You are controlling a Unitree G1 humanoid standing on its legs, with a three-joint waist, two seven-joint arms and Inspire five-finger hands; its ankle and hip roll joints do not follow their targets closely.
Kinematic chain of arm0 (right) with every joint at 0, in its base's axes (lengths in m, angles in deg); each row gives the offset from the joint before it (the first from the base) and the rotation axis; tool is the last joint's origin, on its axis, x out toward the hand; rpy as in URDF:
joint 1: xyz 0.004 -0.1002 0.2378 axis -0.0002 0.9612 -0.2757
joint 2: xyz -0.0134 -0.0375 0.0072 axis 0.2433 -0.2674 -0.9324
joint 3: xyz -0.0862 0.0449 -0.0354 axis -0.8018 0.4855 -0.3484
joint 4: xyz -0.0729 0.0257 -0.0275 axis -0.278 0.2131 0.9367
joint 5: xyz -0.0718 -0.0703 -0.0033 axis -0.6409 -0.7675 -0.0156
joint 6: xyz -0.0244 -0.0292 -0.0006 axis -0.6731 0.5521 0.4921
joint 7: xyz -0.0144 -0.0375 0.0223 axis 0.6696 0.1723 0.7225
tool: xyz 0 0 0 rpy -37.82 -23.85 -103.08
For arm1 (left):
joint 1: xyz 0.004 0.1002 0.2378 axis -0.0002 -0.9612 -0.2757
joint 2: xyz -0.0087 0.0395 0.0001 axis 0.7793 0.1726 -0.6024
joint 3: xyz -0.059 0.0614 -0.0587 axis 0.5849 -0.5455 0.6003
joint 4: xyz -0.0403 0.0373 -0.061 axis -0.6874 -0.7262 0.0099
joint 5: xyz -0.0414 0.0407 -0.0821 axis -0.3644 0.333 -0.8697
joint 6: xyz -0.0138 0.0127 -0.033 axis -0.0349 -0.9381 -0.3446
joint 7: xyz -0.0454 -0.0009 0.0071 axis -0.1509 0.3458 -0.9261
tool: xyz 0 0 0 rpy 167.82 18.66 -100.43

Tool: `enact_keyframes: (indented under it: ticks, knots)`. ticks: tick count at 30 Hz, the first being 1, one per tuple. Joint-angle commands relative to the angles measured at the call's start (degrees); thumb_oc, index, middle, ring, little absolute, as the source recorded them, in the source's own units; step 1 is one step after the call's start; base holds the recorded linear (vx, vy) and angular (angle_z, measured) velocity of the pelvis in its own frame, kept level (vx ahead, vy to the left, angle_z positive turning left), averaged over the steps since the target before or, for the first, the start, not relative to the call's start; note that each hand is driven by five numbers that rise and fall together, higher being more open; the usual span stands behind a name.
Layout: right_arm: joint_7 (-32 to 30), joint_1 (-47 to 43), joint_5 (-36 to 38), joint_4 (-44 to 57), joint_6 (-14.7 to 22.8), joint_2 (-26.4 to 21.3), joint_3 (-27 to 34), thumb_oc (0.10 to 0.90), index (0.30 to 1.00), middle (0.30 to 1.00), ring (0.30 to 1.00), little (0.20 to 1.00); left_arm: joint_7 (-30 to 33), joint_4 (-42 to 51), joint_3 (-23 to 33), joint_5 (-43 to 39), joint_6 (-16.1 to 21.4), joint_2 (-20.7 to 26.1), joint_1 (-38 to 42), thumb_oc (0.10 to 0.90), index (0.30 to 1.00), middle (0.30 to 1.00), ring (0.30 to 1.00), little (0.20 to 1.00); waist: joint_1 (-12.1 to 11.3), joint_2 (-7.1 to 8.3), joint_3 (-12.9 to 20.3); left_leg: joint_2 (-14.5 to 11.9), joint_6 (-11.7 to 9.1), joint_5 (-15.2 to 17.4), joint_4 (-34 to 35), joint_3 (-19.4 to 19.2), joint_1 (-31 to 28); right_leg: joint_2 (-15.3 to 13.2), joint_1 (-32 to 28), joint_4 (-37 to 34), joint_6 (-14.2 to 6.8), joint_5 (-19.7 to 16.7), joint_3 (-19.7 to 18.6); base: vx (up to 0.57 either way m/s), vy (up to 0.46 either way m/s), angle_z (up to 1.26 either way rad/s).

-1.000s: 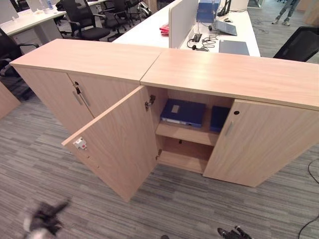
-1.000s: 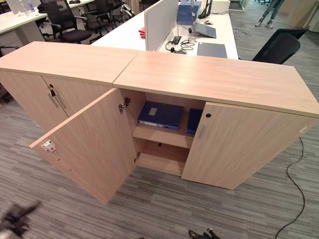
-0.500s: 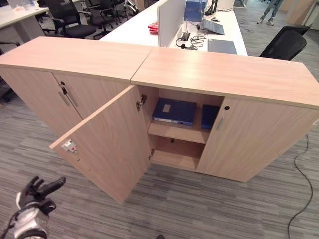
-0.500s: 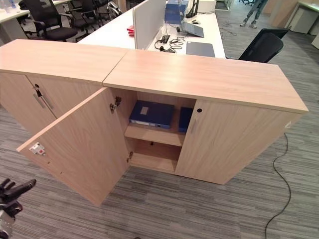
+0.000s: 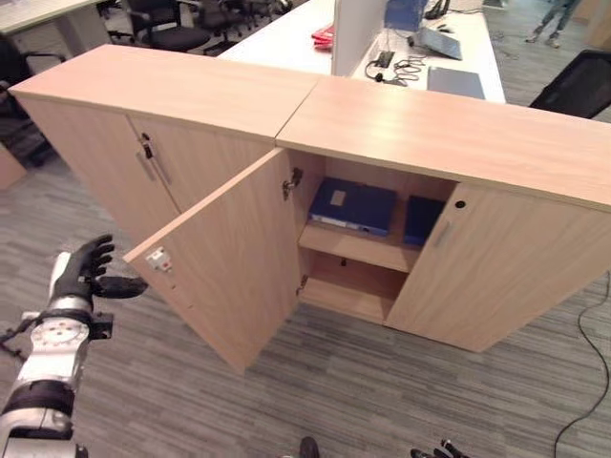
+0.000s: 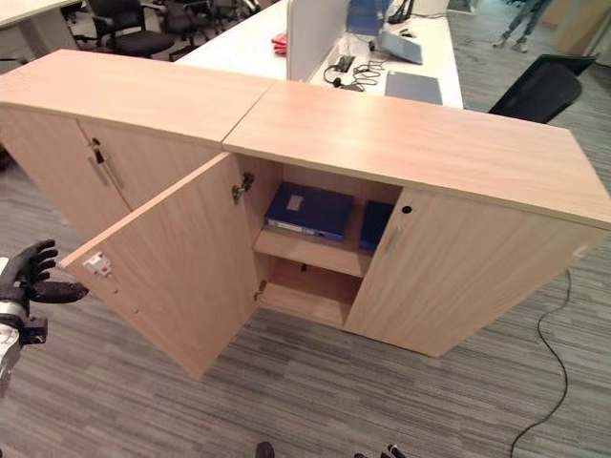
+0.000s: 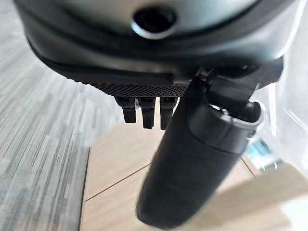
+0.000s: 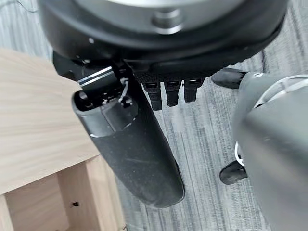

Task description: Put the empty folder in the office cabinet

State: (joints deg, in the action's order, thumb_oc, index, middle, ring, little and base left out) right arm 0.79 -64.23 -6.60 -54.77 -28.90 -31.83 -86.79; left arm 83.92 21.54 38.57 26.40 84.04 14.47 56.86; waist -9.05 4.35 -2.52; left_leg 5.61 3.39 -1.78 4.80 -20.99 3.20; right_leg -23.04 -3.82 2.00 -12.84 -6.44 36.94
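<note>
The light wood office cabinet (image 5: 449,134) stands in front of me with its left door (image 5: 234,258) swung wide open. On its upper shelf a blue folder (image 5: 351,206) lies flat, and a second blue folder (image 5: 420,219) lies beside it, partly behind the closed right door (image 5: 496,272). My left hand (image 5: 84,272) is raised just left of the open door's free edge, open, thumb pointing at the door and holding nothing. In the left wrist view its thumb (image 7: 192,163) lies straight over the wood. My right hand (image 8: 130,149) hangs low by the floor, open and empty.
A second cabinet (image 5: 115,143) with closed doors adjoins on the left. Behind are white desks (image 5: 305,38) with a laptop and cables, and office chairs (image 5: 582,86). Striped grey carpet (image 5: 382,382) lies in front. The lower shelf (image 5: 348,286) is bare.
My left hand has risen from the lower left up to the free edge of the open door. The camera has shifted slightly; the folders and doors stay as they were.
</note>
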Motion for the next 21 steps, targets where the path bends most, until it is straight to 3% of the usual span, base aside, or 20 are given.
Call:
enact_keyframes:
  ticks: [1,5,6,10,12,13,17,18,21]
  knots:
    - [0.5,-2.1,-1.5,-2.0,2.1,-1.9,-0.5,0.8,0.9,0.9,0.9,0.9,0.9,2.1,-2.5,3.4,8.3,-1.6,14.9,0.8,0.9,0.9,0.9,0.9,2.7,-2.28,3.1,0.8,-2.1,5.5,-0.2,-2.4,-1.6,0.1,-2.1,-2.0,-2.2,-6.5,0.3,0.01,-0.021,0.05]
    - [0.5,-3.1,-1.7,-2.8,2.0,-1.7,-1.2,0.8,0.9,0.9,0.9,0.9,2.7,3.0,-8.3,13.2,7.2,-3.9,19.2,0.8,0.9,0.9,0.9,0.9,3.0,-1.95,2.9,0.8,-2.0,5.7,-0.2,-2.3,-1.8,0.1,-2.1,-1.7,-2.2,-6.5,0.2,0.01,-0.008,0.02]
    - [0.5,-3.8,-1.5,-2.9,2.2,-1.4,-1.6,0.8,0.9,0.9,0.9,0.9,2.9,6.0,-10.8,18.2,7.4,-4.7,19.7,0.8,0.9,0.9,0.9,0.9,3.1,-1.92,2.7,0.8,-2.0,5.7,-0.3,-2.3,-1.8,0.1,-2.0,-1.6,-2.2,-6.4,0.3,0.0,-0.007,-0.04]
    - [0.2,-4.4,-1.7,-3.4,2.5,-1.0,-1.6,0.8,0.9,0.9,0.9,0.9,1.4,13.7,-14.0,23.3,8.2,-7.0,18.3,0.8,0.9,0.9,0.9,0.9,3.0,-1.76,2.5,0.7,-1.9,5.9,-0.3,-2.2,-1.8,0.1,-1.7,-1.6,-2.2,-6.3,0.1,-0.01,-0.002,-0.02]
    - [0.3,-4.6,-1.9,-3.8,2.5,-0.8,-1.5,0.8,0.9,0.9,0.9,0.9,-0.3,20.3,-15.0,23.2,9.3,-8.6,16.2,0.8,0.9,0.9,0.9,0.9,2.9,-1.63,2.4,0.7,-1.9,6.0,-0.3,-2.2,-1.9,0.0,-1.8,-1.7,-2.2,-6.4,0.1,0.0,0.0,0.0]
    - [0.5,-4.8,-1.8,-4.3,2.5,-0.5,-1.1,0.8,0.9,0.9,0.9,0.9,-2.8,28.0,-16.2,22.6,10.5,-10.5,13.2,0.8,0.9,0.9,0.9,0.9,2.6,-1.45,2.4,0.8,-1.9,6.1,-0.3,-2.1,-2.0,0.0,-1.9,-1.8,-2.2,-6.4,0.1,0.01,-0.012,-0.04]
    - [0.7,-4.8,-1.2,-5.2,2.5,-0.1,-0.9,0.8,0.9,0.9,0.9,0.9,-6.6,37.1,-18.0,18.5,12.0,-15.1,9.8,0.8,0.9,0.9,0.9,0.9,2.4,-1.37,2.6,1.0,-1.7,6.3,-0.2,-1.9,-2.5,-0.1,-2.1,-1.8,-2.2,-6.5,0.1,0.0,-0.003,-0.02]
    - [0.5,-5.1,-0.6,-6.0,2.5,0.2,-0.7,0.8,0.9,0.9,0.9,0.9,-9.3,42.1,-19.9,14.5,12.6,-18.3,8.9,0.8,0.9,0.9,0.9,0.9,2.4,-1.31,2.6,1.1,-1.7,6.3,-0.2,-1.6,-2.7,-0.2,-2.5,-1.8,-2.2,-6.5,0.3,0.01,-0.02,0.06]
    - [0.4,-5.5,-0.3,-6.7,2.5,0.5,-0.7,0.8,0.9,0.9,0.9,0.9,-12.4,46.5,-22.3,11.2,12.3,-20.7,8.6,0.8,0.9,0.9,0.9,0.9,2.4,-1.44,2.7,1.2,-1.6,6.4,-0.1,-1.0,-2.7,-0.3,-2.7,-1.8,-2.2,-6.6,0.6,-0.01,-0.013,0.02]
